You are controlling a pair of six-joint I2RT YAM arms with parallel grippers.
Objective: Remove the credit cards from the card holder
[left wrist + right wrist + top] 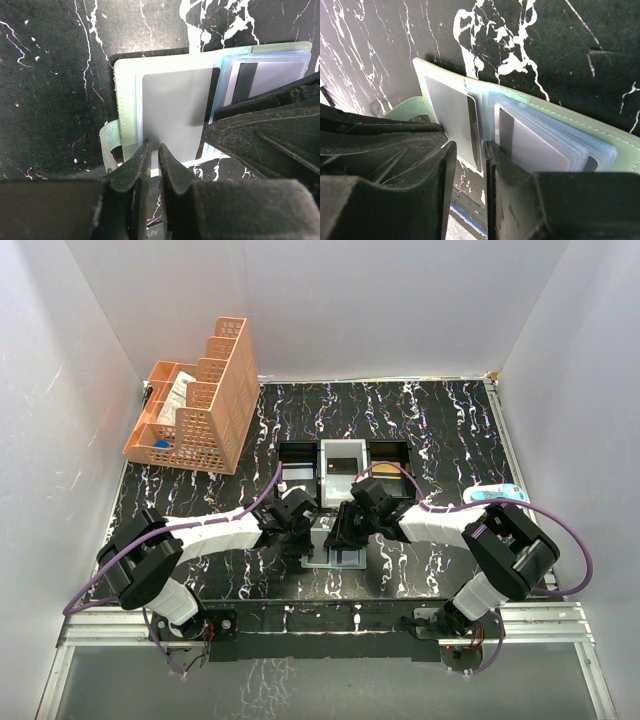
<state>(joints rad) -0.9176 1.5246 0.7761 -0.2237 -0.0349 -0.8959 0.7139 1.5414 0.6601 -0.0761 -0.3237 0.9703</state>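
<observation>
- Card holder (335, 556) lay open and flat at the near middle of the table (450, 430), between the two arms' grippers.
- The table was black with white marble veining, boxed in by plain white walls (400, 300) on the left, right and far sides.
- An orange lattice organiser (195, 400) stood at the far left, and a black-and-white tray (345, 465) sat just beyond the holder.
- The holder showed a pale green cover, a grey card (172, 115) with a dark stripe in its left panel, and a stack of clear sleeves (545, 145) on its right panel.
- The left gripper (154, 152) had its fingers almost together at the left panel's near edge; whether they pinched it could not be told.
- The right gripper (468, 150) had its fingers narrowly apart astride the grey card's near corner; whether it gripped the card could not be told.
</observation>
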